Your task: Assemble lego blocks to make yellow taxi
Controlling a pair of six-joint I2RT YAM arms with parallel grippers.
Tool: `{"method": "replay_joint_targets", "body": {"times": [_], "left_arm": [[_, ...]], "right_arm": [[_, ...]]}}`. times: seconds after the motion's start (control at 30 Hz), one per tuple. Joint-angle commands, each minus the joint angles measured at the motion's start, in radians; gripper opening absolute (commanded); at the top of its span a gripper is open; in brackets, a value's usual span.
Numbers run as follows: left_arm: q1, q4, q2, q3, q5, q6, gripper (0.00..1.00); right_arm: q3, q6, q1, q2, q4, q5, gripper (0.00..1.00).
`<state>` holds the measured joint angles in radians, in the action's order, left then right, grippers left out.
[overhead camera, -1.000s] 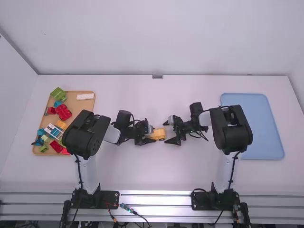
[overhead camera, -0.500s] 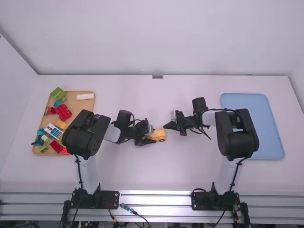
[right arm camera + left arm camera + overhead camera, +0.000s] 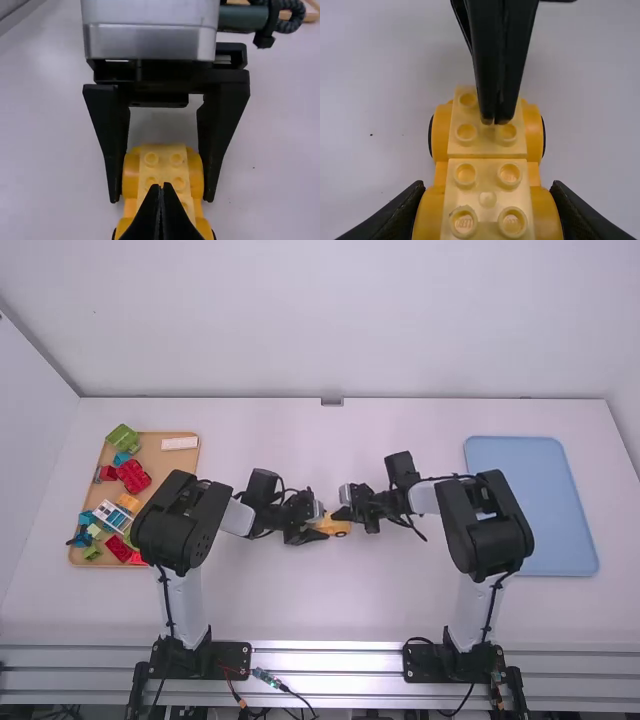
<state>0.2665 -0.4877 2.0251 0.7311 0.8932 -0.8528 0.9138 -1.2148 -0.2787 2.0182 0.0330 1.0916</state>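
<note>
Left gripper: clamped on yellow studded plastic car, midway between white tabletop's side edges.
Right gripper: closed, arm bent inward, tips over car.

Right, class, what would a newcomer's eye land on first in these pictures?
Probably the yellow toy car mid-table, its sides held by the left gripper, with the shut right gripper over its studs. Next, the bright, jumbled blocks on the wooden tray at the left, then the blue tray at the right.
</note>
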Motion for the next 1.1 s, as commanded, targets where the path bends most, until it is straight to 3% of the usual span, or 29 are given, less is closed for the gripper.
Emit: {"method": "replay_joint_targets", "body": {"times": [0.0,0.2,0.53,0.67,0.87,1.07], "left_arm": [[0.009,0.011,0.053,-0.044,-0.134,-0.012,0.02],[0.009,-0.053,0.053,-0.078,-0.133,-0.012,0.02],[0.008,-0.037,0.053,-0.069,-0.184,-0.009,0.02],[0.008,-0.036,0.053,-0.068,-0.185,-0.009,0.02],[0.014,-0.027,0.053,-0.068,-0.185,-0.009,0.02],[0.015,-0.020,0.053,-0.068,-0.187,-0.019,0.02]], "right_arm": [[-0.043,0.093,-0.001,-0.013,0.055,-0.012,0.00],[-0.121,0.188,-0.002,-0.013,0.219,-0.033,0.00],[-0.169,0.188,-0.002,-0.006,0.236,-0.097,0.00],[-0.148,0.228,-0.002,0.071,0.284,-0.096,0.00],[-0.070,0.072,0.027,0.116,0.164,0.039,0.00],[0.011,0.043,0.058,0.115,0.018,0.043,0.00]]}}
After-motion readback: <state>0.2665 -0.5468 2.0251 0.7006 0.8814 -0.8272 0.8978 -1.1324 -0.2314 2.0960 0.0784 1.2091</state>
